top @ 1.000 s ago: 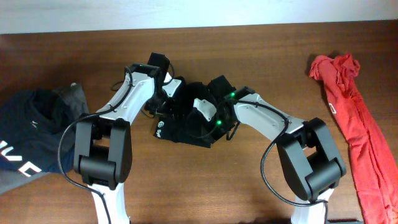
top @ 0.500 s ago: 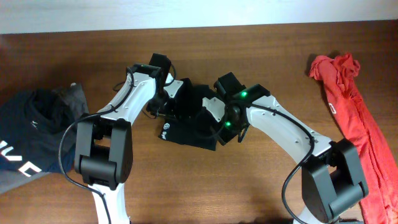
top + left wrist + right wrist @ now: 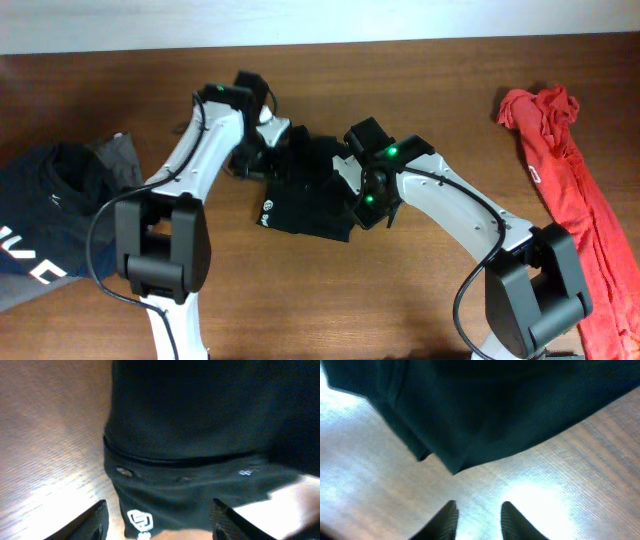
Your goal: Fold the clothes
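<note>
The black garment (image 3: 305,195) lies folded small in the middle of the table, its round white logo (image 3: 267,210) at the near left corner. My left gripper (image 3: 256,160) hangs open over its far left edge. In the left wrist view the fingers (image 3: 95,521) stand wide apart above the cloth (image 3: 200,435), with the logo (image 3: 140,520) between them. My right gripper (image 3: 350,195) is open and empty over the garment's right edge. Its wrist view shows bare wood between the fingertips (image 3: 447,519) and the cloth edge (image 3: 485,420) just beyond. The red garment (image 3: 565,190) lies long at the far right.
A dark navy garment with white letters (image 3: 45,225) lies bunched at the left edge with a grey piece (image 3: 120,155) beside it. The brown wooden table (image 3: 420,80) ends at a white wall at the back.
The right arm swung out to the right and its gripper now sits at the garment's right edge. The left gripper rose a little in place. The black garment lies flatter.
</note>
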Available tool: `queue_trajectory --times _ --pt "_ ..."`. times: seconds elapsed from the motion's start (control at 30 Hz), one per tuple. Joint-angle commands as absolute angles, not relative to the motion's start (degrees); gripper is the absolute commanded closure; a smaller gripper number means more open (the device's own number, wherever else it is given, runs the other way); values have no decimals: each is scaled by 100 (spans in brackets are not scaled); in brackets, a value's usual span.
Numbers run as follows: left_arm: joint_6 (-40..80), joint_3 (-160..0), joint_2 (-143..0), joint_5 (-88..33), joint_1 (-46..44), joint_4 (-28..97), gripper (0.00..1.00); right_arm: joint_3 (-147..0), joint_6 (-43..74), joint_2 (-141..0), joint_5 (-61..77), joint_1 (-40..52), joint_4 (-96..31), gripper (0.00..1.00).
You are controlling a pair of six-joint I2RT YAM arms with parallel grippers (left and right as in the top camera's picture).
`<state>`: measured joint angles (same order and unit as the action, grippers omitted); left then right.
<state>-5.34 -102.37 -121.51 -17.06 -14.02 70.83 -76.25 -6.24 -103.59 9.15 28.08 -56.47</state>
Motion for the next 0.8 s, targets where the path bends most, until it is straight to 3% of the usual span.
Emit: queue_trajectory --times 0.0,0.13,0.33,0.53,0.77 --pt "-812 -10696 -12180 -2477 -1260 7212 32 -7607 -215 -10278 598 2731 -5450 63" --pt "-847 -10766 -12189 -2534 -1168 7070 20 -7607 60 -10272 760 2556 -5109 60" --pt "-1448 -10385 -12315 -3367 -923 6635 13 -7607 51 -10267 1559 2150 -4936 60" --pt "-1474 -10123 -12934 -3640 -867 6141 13 -7607 -148 -10267 2849 1754 -4619 59" --pt "-1684 -10123 -13504 -4123 -943 6095 13 -7607 -134 -10269 2895 1723 -4626 55"
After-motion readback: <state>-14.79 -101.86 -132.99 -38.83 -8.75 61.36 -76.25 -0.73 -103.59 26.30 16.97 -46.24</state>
